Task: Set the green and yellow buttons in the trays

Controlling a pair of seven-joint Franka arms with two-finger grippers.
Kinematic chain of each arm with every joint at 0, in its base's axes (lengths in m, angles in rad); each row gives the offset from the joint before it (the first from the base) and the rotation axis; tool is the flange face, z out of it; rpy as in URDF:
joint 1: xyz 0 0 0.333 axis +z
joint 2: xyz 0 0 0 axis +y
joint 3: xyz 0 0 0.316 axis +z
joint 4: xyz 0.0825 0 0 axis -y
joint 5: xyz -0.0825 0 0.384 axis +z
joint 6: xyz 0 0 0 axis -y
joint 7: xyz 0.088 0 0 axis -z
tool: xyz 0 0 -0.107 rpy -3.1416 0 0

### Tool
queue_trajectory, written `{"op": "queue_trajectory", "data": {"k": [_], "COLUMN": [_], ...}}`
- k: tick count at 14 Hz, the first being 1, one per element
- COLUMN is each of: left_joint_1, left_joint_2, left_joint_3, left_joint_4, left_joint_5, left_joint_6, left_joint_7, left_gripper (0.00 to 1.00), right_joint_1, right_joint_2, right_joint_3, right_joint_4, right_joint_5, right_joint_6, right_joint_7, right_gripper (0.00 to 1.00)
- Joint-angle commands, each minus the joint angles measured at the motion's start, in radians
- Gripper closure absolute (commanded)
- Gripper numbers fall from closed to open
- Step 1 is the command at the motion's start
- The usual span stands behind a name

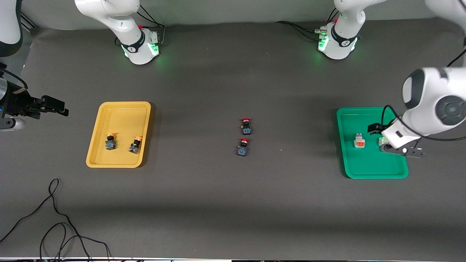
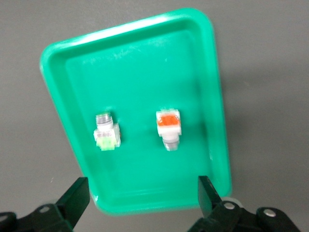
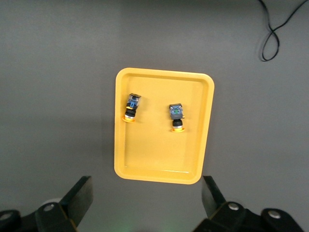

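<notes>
Left gripper (image 1: 400, 150) hangs with jaws apart over the green tray (image 1: 375, 171), at 12 o'clock of the green-faced button (image 2: 106, 136) and orange-faced block (image 2: 168, 124) lying inside. Right gripper (image 1: 54, 106), jaws apart, waits at 9 o'clock of the yellow tray (image 1: 95, 145) holding both yellow-capped buttons (image 1: 110, 141). Risk: a careless left descent could clip the green-faced button.

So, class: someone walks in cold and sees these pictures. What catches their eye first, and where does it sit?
Two bright trays: the yellow tray at the right arm's end holds two orange-capped buttons, and the green tray at the left arm's end holds two white buttons. The left pincer is open over the green tray. Two red-capped buttons sit on the mat between the trays.
</notes>
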Motion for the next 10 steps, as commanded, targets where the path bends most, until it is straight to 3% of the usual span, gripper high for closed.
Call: {"op": "queue_trajectory", "data": {"k": [1, 4, 6, 10], "left_joint_1": [-0.008, -0.021, -0.040, -0.049], "left_joint_2": [-0.045, -0.038, -0.042, -0.031], "left_joint_3": [-0.033, -0.050, -0.052, -0.052], "left_joint_4": [0.143, 0.332, 0.378, 0.457], "left_joint_5": [-0.037, -0.053, -0.054, -0.056], "left_joint_6": [-0.226, -0.412, -0.437, -0.463], "left_joint_7": [-0.021, -0.026, -0.029, -0.021], "left_gripper": [0.00, 0.00, 0.00, 0.00], "right_joint_1": [0.013, 0.002, -0.048, -0.046], "right_joint_2": [-0.020, -0.015, -0.017, -0.015], "right_joint_3": [0.009, 0.014, 0.070, 0.075], "right_joint_4": [-0.003, 0.004, 0.006, 0.012], "right_joint_5": [-0.030, -0.033, -0.033, -0.033], "right_joint_6": [0.008, 0.008, 0.008, 0.005], "right_joint_7": [0.036, 0.039, 0.039, 0.039], "right_gripper": [0.00, 0.00, 0.00, 0.00]}}
